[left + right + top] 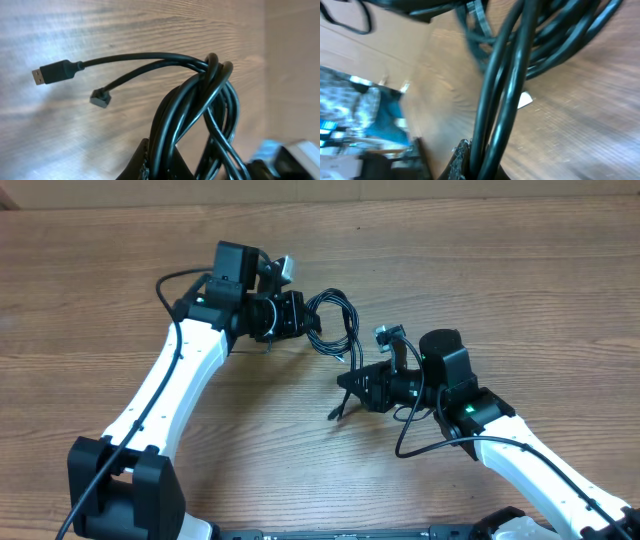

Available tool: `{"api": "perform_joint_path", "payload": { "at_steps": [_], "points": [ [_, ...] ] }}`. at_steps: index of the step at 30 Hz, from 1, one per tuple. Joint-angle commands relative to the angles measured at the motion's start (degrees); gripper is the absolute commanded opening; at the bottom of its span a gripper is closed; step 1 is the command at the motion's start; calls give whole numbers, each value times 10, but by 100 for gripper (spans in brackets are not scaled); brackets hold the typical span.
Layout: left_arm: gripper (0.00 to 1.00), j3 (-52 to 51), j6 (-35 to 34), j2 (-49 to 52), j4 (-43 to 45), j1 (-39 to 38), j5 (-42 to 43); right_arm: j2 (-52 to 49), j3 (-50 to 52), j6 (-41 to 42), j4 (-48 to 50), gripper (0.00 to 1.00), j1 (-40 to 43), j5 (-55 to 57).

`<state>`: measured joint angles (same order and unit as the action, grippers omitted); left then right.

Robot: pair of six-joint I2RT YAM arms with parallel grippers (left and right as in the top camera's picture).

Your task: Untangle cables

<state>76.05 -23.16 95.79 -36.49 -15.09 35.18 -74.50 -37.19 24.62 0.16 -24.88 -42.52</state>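
Observation:
The cables (335,325) are thin black cords, bunched in loops between my two grippers above the wooden table. My left gripper (305,317) is shut on one side of the bundle. In the left wrist view the cables (200,110) rise from the jaws (165,162) in twisted loops, with a USB plug (50,74) and a small angled plug (100,97) sticking out to the left. My right gripper (350,385) is shut on cords at the lower right. The right wrist view shows two cords (505,90) running up from its jaws (480,160).
A wooden table (500,260) fills the overhead view. The white left arm (170,380) reaches in from the lower left, the right arm (530,460) from the lower right, each with its own thicker black cable. A loose cord end (335,412) hangs near the right gripper.

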Motion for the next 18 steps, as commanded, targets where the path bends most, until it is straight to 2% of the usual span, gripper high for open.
{"api": "perform_joint_path", "payload": {
  "at_steps": [1, 8, 13, 18],
  "points": [
    [4, 10, 132, -7, 25, -25, -56, 37, -8, 70, 2, 4, -2, -79],
    [4, 10, 226, -7, 62, -91, -55, 57, -8, 116, 24, 4, -2, -81],
    [4, 10, 278, -7, 61, -124, -56, 57, -8, 156, 2, 4, -1, 7],
    [4, 10, 309, -7, 40, -113, -51, 57, -8, 179, -34, 4, -1, 101]
  ]
}}
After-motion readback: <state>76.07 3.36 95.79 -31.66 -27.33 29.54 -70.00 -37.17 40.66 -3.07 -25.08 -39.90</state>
